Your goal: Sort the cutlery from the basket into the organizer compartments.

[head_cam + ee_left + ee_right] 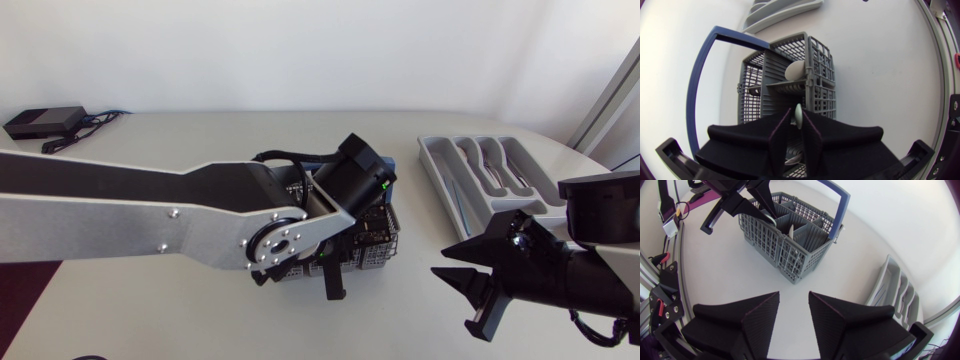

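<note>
White table (pixel 200 140), plain wall behind, black box (pixel 40 122) with its cable at the far left corner. The grey basket (pixel 375 235) sits mid-table and the organizer (pixel 490 175) is off to its right, near the table's curved edge. The left gripper (pixel 798 124) is down over the basket with its fingers almost together, pinching a thin pale cutlery piece (pixel 798 113) near its end. The rest of the piece runs down into a compartment, so its type can't be told. Another spoon bowl (pixel 794 70) stands in a compartment ahead. The right gripper (pixel 793 300) hangs over bare table between basket and organizer, fingers spread and nothing in them. Risks: the grip is narrow and near the tip, so the piece could swing or slip out on the lift. If it catches a divider, the light basket may drag or tip. The blue handle (pixel 700 85) arches just beside the left gripper, so a sideways pull would hit it. A straight-up lift looks safest. The route to the organizer is open table, but the right gripper sits close to that path, so there is a collision risk unless it backs off. The organizer already holds some cutlery and its slots are narrow, so a tilted drop could land across a divider.
</note>
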`<state>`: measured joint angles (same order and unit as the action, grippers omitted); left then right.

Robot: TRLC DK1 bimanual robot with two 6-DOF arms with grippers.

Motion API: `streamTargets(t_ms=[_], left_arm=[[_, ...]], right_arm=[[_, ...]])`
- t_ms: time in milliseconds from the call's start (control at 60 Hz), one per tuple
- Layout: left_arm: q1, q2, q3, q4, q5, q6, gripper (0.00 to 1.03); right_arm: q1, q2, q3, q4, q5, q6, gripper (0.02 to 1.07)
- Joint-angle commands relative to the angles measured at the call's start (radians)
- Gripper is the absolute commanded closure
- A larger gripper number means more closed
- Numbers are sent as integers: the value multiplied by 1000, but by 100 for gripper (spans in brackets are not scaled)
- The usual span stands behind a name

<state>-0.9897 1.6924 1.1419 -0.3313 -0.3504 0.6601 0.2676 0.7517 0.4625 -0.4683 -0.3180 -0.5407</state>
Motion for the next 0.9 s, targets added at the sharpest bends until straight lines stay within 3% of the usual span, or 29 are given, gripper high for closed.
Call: streamTargets(t_ms=[0,883], left_arm=[[-6,29,19,0,-2,30,97],[-36,-258,-28,12,-1,6,100]], right_arm=[[7,-6,-25,-12,-4,-16,62],[15,3,-22,-10,16,-16,62]])
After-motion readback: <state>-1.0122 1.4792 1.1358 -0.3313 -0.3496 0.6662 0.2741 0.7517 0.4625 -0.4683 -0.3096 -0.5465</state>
